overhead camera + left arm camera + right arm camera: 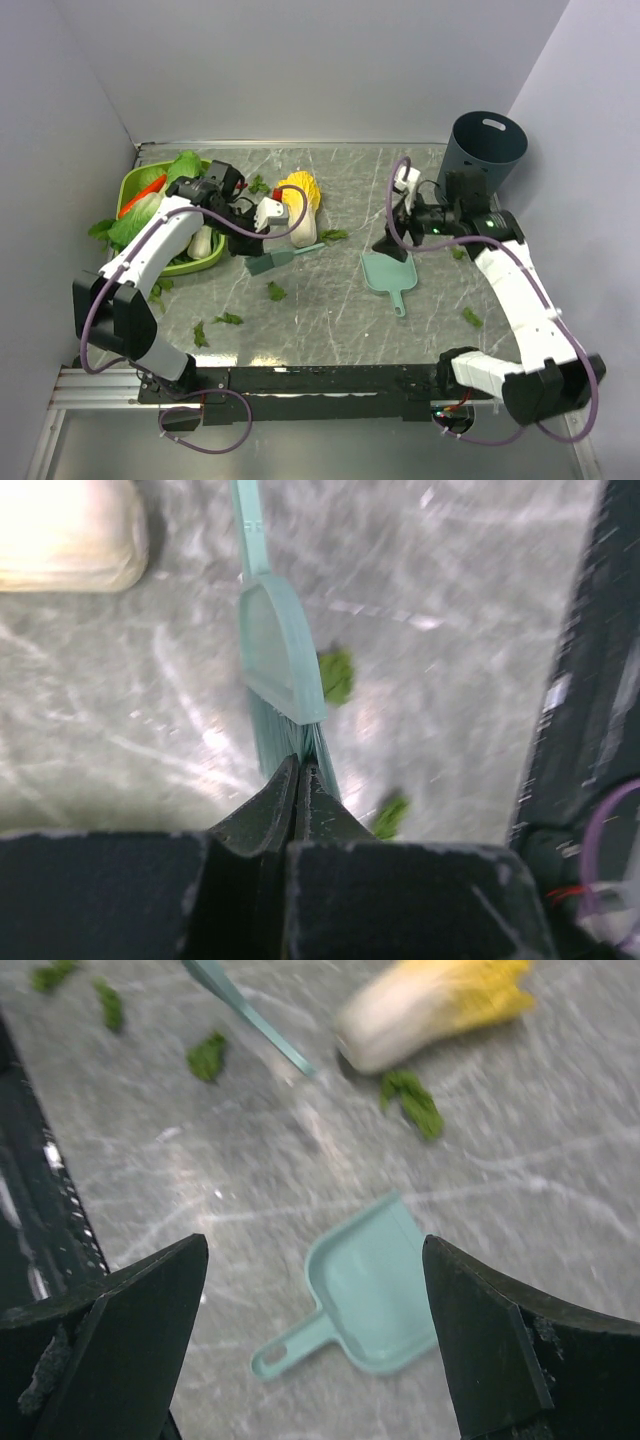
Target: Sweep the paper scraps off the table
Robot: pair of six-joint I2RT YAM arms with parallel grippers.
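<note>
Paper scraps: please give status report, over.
Left claw shut at brush bristles. Right claw open above dustpan. Paper scraps scattered on table, none in dustpan. Cabbage half lies among them.

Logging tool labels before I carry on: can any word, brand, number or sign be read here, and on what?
None can be read.
No lettering shows on the brush, the dustpan, the dark bin or the green bowl.
Both wrist views are blurred, so fine print could be missed.

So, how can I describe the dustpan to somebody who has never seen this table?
Find the dark bin at the far right corner of the table. Just nearer lies a flat teal dustpan; unlike the teal brush, it has no bristles.
</note>
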